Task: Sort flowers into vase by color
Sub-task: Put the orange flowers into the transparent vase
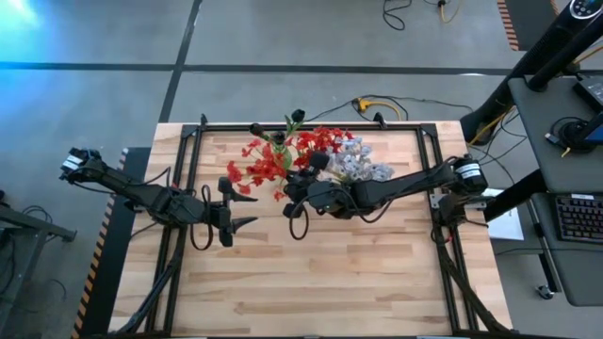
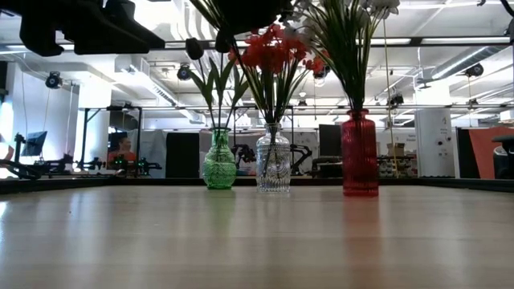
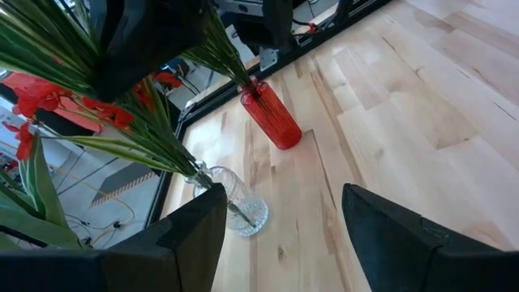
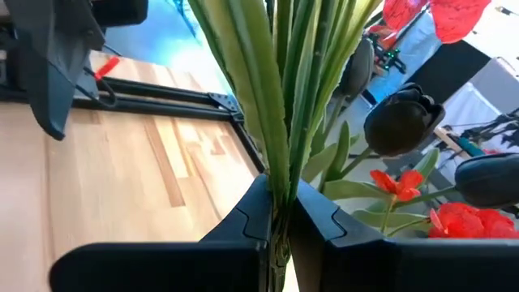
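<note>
Three vases stand in a row near the far edge: a green vase point(image 2: 218, 166) with dark-budded stems point(image 2: 193, 48), a clear vase point(image 2: 273, 167) with red flowers point(image 2: 273, 48), and a red vase point(image 2: 360, 156) with pale flowers point(image 1: 363, 162). My right gripper point(image 1: 295, 186) hangs high above the vases, shut on a flower spray point(image 4: 272, 89). Red blossoms point(image 1: 254, 168) spread to its left and seem to be the spray's own. My left gripper point(image 1: 236, 209) waits open left of centre, holding nothing. My right gripper pinches the spray's bundle of green stems and long leaves point(image 4: 277, 174) between its two fingers. The fingers come about level from the table's right and lie across the stems. The spray still stands in the clear vase, its leaves fanning out beyond the fingers.
The wooden table point(image 1: 311, 273) lies bare in its near half. A black frame point(image 1: 188, 141) runs along the far and side edges. Cables point(image 1: 372, 104) lie on the floor behind the table, and a desk with a keyboard point(image 1: 577, 217) stands to the right.
</note>
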`<state>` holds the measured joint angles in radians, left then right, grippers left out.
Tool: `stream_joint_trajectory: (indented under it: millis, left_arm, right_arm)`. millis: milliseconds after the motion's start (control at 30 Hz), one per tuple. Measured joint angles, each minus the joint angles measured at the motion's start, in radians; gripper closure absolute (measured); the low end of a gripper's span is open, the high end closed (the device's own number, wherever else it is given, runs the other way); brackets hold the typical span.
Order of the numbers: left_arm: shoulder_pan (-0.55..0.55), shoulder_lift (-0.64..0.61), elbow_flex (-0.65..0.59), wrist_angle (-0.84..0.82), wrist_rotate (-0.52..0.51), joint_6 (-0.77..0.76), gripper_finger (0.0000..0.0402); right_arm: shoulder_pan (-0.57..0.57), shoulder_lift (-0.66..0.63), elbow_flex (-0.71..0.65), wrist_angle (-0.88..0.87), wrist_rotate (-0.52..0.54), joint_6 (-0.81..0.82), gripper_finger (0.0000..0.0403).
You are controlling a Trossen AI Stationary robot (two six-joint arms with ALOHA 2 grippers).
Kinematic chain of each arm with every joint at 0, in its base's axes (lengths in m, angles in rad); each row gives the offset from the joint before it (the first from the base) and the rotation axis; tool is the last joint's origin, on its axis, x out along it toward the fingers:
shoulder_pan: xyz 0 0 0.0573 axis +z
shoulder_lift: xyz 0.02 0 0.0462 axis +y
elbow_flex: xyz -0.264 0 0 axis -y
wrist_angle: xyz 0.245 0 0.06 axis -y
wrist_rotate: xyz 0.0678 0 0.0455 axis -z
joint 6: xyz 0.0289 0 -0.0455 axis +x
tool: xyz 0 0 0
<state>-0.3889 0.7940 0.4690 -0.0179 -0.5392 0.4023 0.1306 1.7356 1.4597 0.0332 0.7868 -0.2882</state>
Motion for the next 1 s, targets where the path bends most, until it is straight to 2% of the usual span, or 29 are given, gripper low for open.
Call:
stream_joint_trajectory:
  millis: [1000]
  left_arm:
    - [0.000, 0.001, 0.000, -0.007, 0.000, 0.000, 0.0174]
  right_arm:
    - [-0.017, 0.001, -0.005, -0.029, -0.001, -0.052, 0.0388]
